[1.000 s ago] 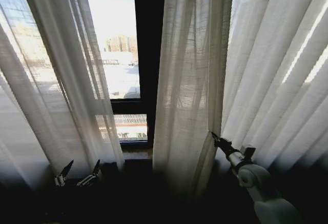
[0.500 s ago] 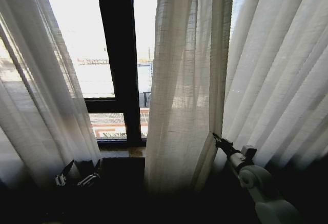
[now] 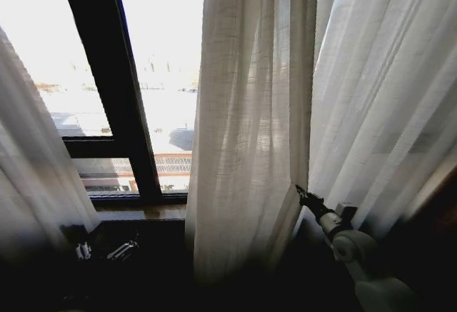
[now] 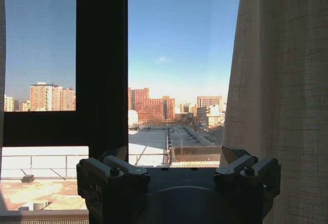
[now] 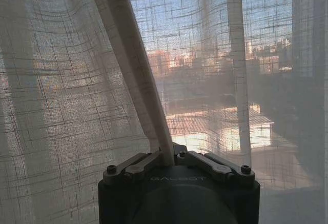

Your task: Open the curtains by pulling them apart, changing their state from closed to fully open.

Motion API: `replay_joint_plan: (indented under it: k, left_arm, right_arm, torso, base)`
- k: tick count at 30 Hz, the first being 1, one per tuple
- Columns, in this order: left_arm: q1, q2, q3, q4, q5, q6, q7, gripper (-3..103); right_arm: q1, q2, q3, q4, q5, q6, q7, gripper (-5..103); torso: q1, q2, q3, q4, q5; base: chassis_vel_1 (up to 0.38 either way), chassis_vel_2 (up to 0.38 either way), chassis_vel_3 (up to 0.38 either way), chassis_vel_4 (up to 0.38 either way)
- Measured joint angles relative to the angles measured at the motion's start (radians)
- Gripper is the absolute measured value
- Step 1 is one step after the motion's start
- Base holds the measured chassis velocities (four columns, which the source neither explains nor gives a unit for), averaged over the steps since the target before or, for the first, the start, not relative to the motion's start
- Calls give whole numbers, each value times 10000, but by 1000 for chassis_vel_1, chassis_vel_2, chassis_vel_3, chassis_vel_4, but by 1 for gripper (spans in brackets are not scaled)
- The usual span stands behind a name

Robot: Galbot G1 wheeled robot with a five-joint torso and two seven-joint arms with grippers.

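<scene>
The curtains are two sheer white pleated panels. The left panel (image 3: 32,183) hangs at the far left of the head view. The right panel (image 3: 285,112) fills the middle and right. My right gripper (image 3: 300,195) is shut on a fold at that panel's inner edge; the right wrist view shows the fold (image 5: 134,70) running down into the shut right gripper (image 5: 170,158). My left gripper (image 3: 105,249) sits low by the sill, open and holding nothing. The left wrist view shows the left gripper (image 4: 174,155) facing bare glass, with the right panel (image 4: 282,106) beside it.
A dark window frame bar (image 3: 107,76) stands in the gap between the panels, with a crossbar (image 3: 89,146) and a wooden sill (image 3: 139,212) below. The same bar (image 4: 102,55) rises ahead of the left gripper. Buildings lie outside.
The whole head view has shifted: the camera has moved right. The right panel stays with my right gripper, while the frame bar and left panel slide left. The bare window gap is wider.
</scene>
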Motion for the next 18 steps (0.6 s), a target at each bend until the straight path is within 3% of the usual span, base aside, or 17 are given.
replay_joint_plan:
  k: [18]
  left_arm:
    - [-46,21,26,0,-1,-14,10,100]
  right_arm:
    - [-52,17,21,-13,-22,8,-5,0]
  torso:
    - [-1,0,-1,1,1]
  base:
    - [-350,-360,359,353]
